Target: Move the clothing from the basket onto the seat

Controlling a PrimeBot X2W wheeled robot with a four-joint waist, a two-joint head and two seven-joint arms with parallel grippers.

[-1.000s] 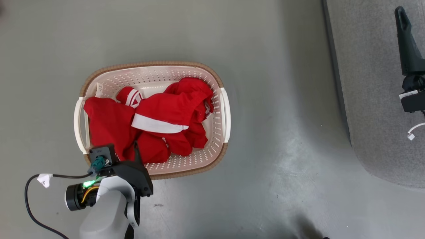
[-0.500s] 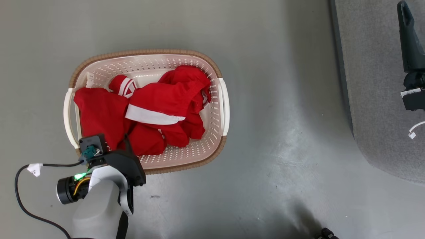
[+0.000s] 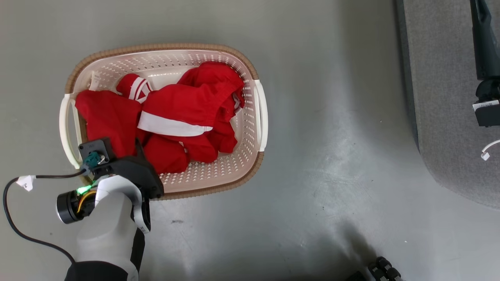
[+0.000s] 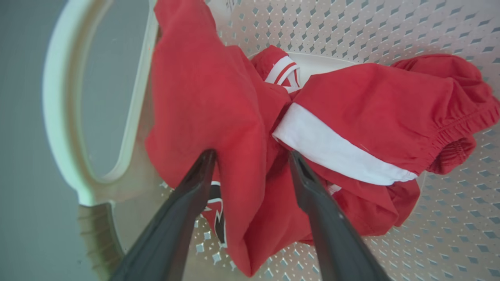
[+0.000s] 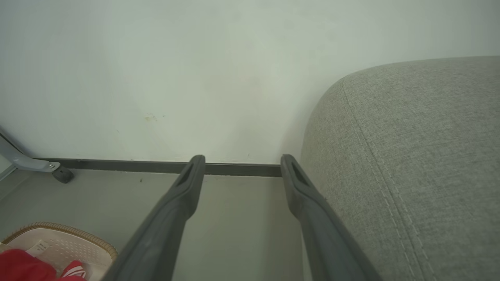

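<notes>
Turned since the earlier frame, the head camera shows the basket (image 3: pixel 250 132) farther left, the clothing (image 3: pixel 175 109) heaped inside, the left gripper (image 3: pixel 138 150) at its near-left corner. In the left wrist view, its jaws are spread wide astride a red fold, unclamped. In the right wrist view, the right gripper (image 5: pixel 242 160) is held beside the seat (image 5: pixel 410 164), jaws apart and empty.

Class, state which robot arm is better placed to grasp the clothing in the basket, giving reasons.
Left: the left gripper, open, straddles the clothing inside the basket; the right gripper hangs open by the seat.
</notes>
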